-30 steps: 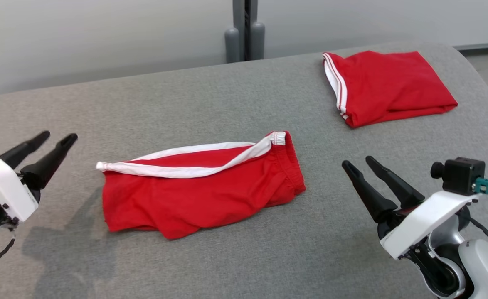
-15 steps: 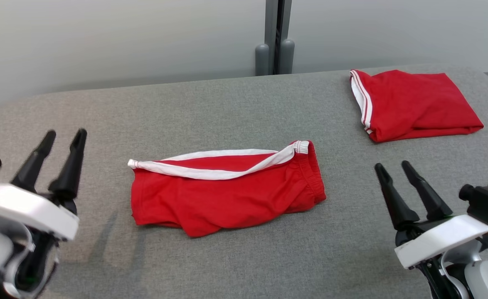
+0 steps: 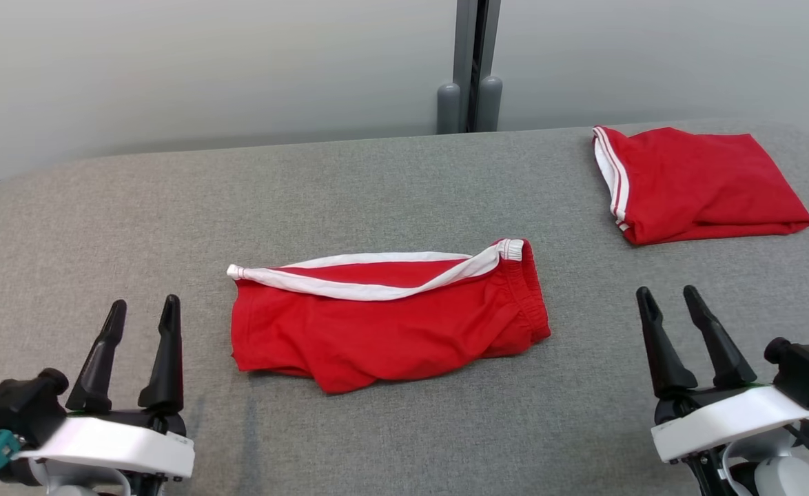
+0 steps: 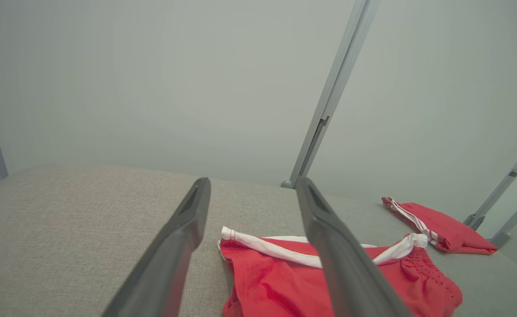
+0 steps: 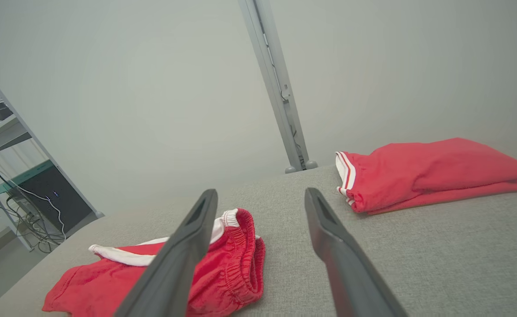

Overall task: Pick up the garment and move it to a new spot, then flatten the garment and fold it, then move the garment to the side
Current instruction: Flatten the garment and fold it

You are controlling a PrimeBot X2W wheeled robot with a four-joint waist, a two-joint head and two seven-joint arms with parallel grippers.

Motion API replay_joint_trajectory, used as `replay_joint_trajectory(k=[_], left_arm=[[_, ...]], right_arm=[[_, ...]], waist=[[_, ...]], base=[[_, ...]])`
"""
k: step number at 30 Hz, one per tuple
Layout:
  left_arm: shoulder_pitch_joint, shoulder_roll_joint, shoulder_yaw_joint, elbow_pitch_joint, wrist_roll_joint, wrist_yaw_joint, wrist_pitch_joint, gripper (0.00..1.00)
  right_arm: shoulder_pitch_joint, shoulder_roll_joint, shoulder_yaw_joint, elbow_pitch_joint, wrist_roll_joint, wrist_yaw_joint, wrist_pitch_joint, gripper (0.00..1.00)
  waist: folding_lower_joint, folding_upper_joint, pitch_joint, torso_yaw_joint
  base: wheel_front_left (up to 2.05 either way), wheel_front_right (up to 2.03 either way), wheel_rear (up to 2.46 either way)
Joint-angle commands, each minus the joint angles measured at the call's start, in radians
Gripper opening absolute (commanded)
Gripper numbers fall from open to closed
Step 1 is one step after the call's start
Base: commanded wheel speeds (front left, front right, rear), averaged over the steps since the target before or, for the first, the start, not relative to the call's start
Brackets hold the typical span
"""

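Two pairs of dark fingers stand spread with nothing between them: the left gripper [image 3: 144, 303] at the near left of the grey fabric table [image 3: 377, 179] and the right gripper [image 3: 668, 291] at the near right, both pointing away from the robot. Between them, touching neither, the garment [image 3: 391, 331] lies rumpled at the table's middle, red shorts with a white band along the far edge. Well apart at the far right lies a second red garment [image 3: 701, 182], folded. Behind the table a grey post [image 3: 470, 69] stands against a pale wall [image 3: 205, 62].
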Motion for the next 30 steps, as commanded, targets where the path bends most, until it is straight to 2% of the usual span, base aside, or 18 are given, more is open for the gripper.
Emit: replay_joint_trajectory(k=[1, 4, 8, 12, 21, 30], left_arm=[[0.013, -0.002, 0.013, 0.004, 0.014, -0.008, -0.003, 1.00], [0.022, -0.051, 0.036, 0.029, 0.057, -0.044, -0.003, 1.00], [0.029, -0.083, 0.062, 0.060, 0.094, -0.086, -0.003, 1.00], [0.018, -0.104, 0.080, 0.078, 0.119, -0.109, -0.003, 1.00], [-0.017, -0.136, 0.079, 0.119, 0.153, -0.154, -0.003, 1.00], [-0.033, -0.157, 0.078, 0.156, 0.162, -0.176, -0.003, 1.00]], right_arm=[[0.000, 0.000, 0.004, 0.001, -0.002, 0.000, -0.007, 1.00], [-0.012, 0.001, 0.003, 0.017, -0.006, 0.000, -0.010, 1.00], [-0.033, -0.008, 0.011, 0.036, -0.005, 0.000, 0.009, 1.00], [-0.078, -0.018, 0.022, 0.078, 0.011, 0.000, 0.043, 1.00], [-0.240, -0.027, 0.035, 0.318, 0.106, 0.000, 0.181, 1.00], [-0.331, -0.027, 0.051, 0.534, 0.150, 0.000, 0.209, 1.00]], waist=[[0.0000, -0.0001, 0.003, 0.003], [0.0000, -0.0001, 0.007, 0.011], [0.0000, -0.0001, 0.005, 0.020], [0.0000, -0.0001, 0.009, 0.027], [0.0000, -0.0001, 0.026, 0.083], [0.0000, -0.0001, 0.043, 0.164]], base=[[0.00, 0.00, 0.00], [0.00, 0.00, 0.00], [0.00, 0.00, 0.00], [0.00, 0.00, 0.00], [0.00, 0.00, 0.00], [0.00, 0.00, 0.00]])
